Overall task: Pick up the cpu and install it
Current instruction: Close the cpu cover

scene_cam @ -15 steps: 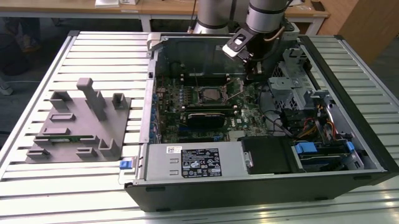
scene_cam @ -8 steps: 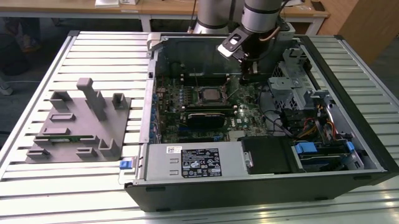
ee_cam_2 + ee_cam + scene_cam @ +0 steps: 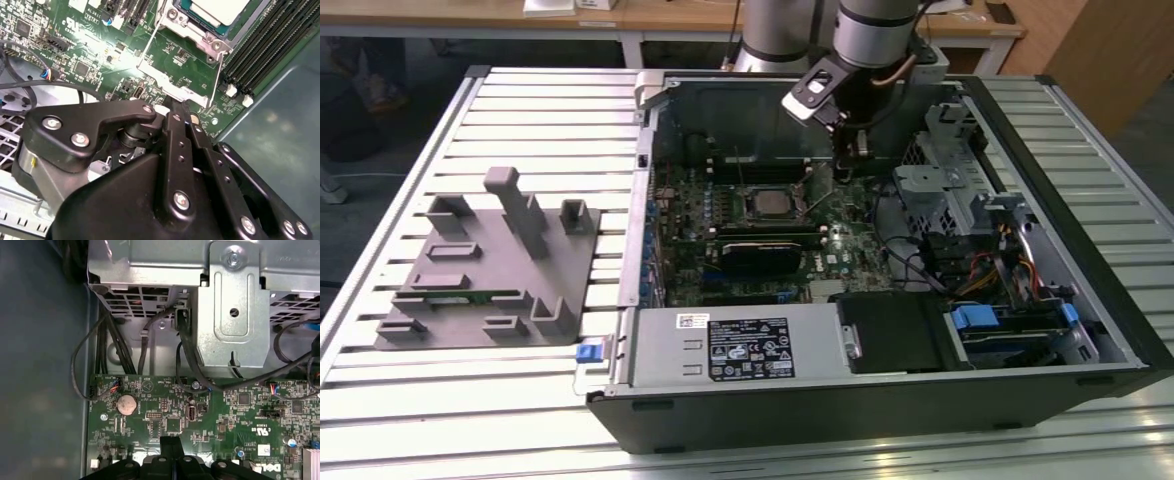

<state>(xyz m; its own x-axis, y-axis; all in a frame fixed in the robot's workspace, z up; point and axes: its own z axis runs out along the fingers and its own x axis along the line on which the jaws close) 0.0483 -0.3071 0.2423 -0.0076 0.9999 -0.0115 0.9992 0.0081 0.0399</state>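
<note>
The cpu [image 3: 220, 10] lies in its socket on the green motherboard, pale silver top up, inside the metal socket frame [image 3: 170, 85]; in the exterior view the cpu [image 3: 767, 205] is at the middle of the open computer case. My gripper [image 3: 854, 160] hangs inside the case, beyond the socket toward the exterior view's right. In both wrist views its black fingers [image 3: 175, 120] are pressed together, and nothing shows between them. My gripper [image 3: 180, 107] has its tips just off the frame's edge and a thin wire lever [image 3: 218, 75]. The gripper [image 3: 170, 440] points down at the board.
A grey plastic tray [image 3: 494, 270] sits on the slatted table at the exterior view's left. Inside the case are a black ridged block [image 3: 767, 255], memory slots [image 3: 265, 45], a drive cage [image 3: 947, 190], a metal bracket [image 3: 235, 305], loose black cables [image 3: 145, 340] and a coin battery [image 3: 126, 403].
</note>
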